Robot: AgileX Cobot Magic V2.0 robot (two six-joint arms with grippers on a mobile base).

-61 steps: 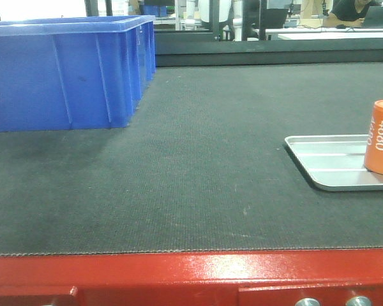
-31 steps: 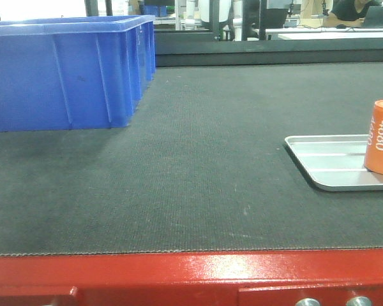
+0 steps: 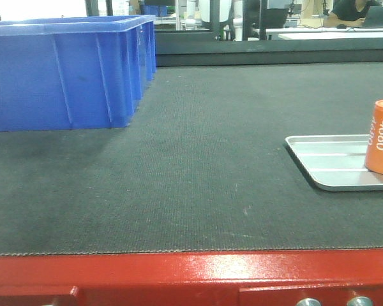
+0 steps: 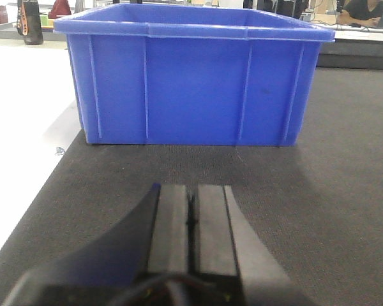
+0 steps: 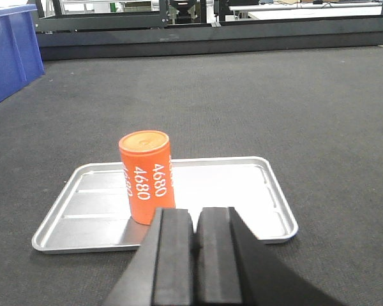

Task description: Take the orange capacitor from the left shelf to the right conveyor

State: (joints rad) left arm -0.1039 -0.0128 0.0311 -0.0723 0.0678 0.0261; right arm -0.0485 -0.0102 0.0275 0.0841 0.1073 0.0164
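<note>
The orange capacitor [image 3: 381,137] stands upright on a flat silver tray [image 3: 325,162] lying on the right conveyor's dark belt [image 3: 210,159], behind its red front frame [image 3: 179,274]. In the right wrist view the capacitor [image 5: 147,178] stands just ahead and slightly left of my right gripper [image 5: 193,213], which is shut and empty, apart from the capacitor. My left gripper [image 4: 191,190] is shut and empty, low over the belt [image 4: 345,191], facing the blue crate. The left shelf is out of view.
A large blue plastic crate [image 3: 64,70] stands on the belt's far left, also in the left wrist view [image 4: 191,83]. The tray [image 5: 230,185] holds only the capacitor. A white floor strip [image 4: 19,140] borders the belt's left edge. Workstations and a seated person are far behind.
The printing on the capacitor's side shows differently now, as if it turned slightly. The tray, the crate and the belt have not visibly moved.
</note>
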